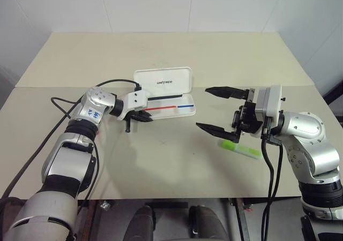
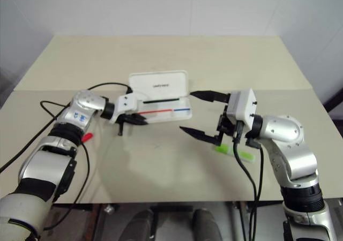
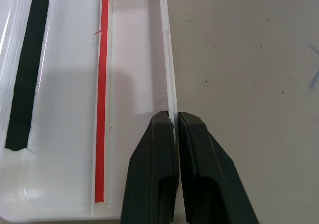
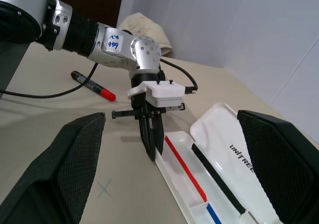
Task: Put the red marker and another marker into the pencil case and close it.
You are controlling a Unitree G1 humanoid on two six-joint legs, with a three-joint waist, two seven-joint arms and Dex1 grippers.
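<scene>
Lying on the worktop (image 1: 177, 198) at the far left, well apart from the case: the red marker (image 4: 92, 86), slim, black-barrelled, red-capped; judged light, stiff and smooth, liable to roll, best taken across mid-barrel with jaws square to its length.

Pinching the near rim at the left end of the open pencil case (image 1: 170, 95): the left gripper (image 3: 175, 122), jaws clenched on the thin white wall, one finger inside the tray, the other outside. Appearing as a thin hard plastic shell, judged light and slippery on the worktop, likely to skate or flex if pushed; holding the rim, as here, judged a sound way of steadying it. Standing up behind the tray on its hinge: the lettered lid, probably closing with a light press near its free edge.

Hovering to the right of the case, just above the worktop: the right gripper (image 1: 221, 110), jaws released and spread wide, grasping nothing.

Resting flat on the worktop below and just beyond that gripper: another marker (image 1: 240, 149), lime-green, chunkier, judged rigid and light, offering a broader barrel for a mid-body grasp.
</scene>
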